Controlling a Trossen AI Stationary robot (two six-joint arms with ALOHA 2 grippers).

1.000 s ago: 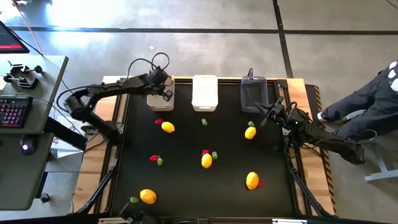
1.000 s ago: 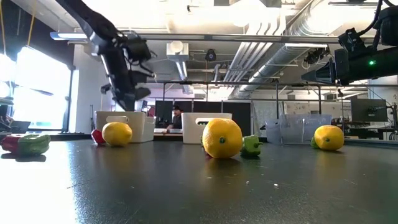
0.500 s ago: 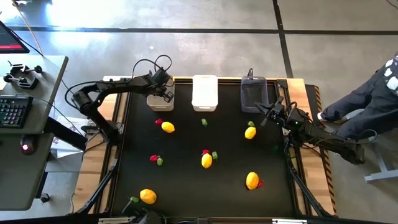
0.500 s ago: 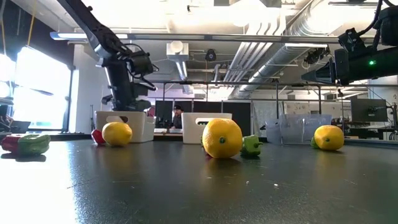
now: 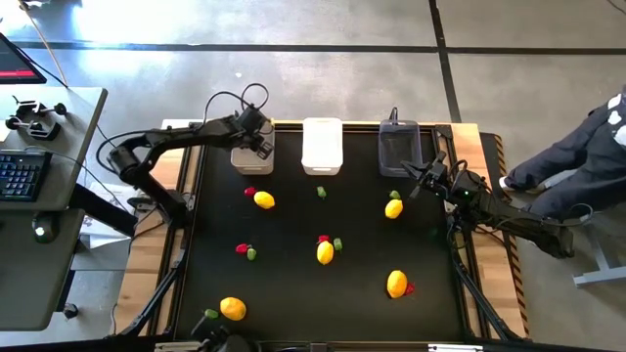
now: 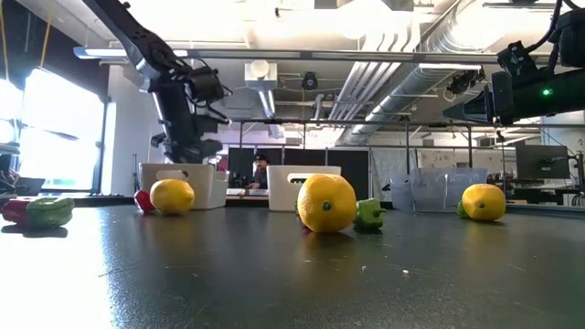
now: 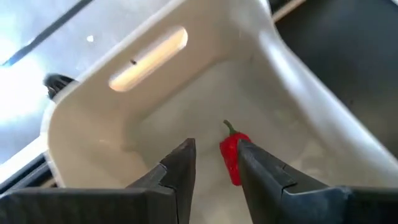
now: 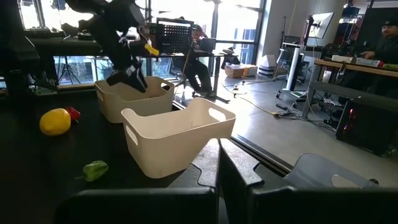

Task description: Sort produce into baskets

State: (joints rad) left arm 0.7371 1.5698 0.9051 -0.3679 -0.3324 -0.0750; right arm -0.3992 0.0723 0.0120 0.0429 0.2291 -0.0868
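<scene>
My left gripper [image 7: 214, 146] hangs open over the beige basket [image 5: 251, 154] at the far left, pointing steeply down into it. A small red pepper [image 7: 231, 158] shows inside that basket, right beside one fingertip. The bright white basket [image 5: 322, 147] and the dark grey basket [image 5: 399, 149] stand in the same far row. Several yellow lemon-like fruits, such as one [image 5: 264, 199] and another [image 5: 325, 252], lie on the black table with small red pieces [image 5: 241, 248] and green pieces [image 5: 321, 192]. My right gripper [image 5: 419, 181] waits shut and level at the far right. My left gripper's fingers stand apart above the beige basket's floor. The red pepper [image 7: 233, 168] lies close against the inner side of one finger [image 7: 255, 165]. I cannot tell whether it touches that finger or lies free below it.
More lemons lie at the right [image 5: 393, 207], near right [image 5: 396, 284] and near left [image 5: 233, 309]. A person sits beyond the table's right edge [image 5: 577, 161]. A desk with a keyboard [image 5: 24, 171] stands to the left.
</scene>
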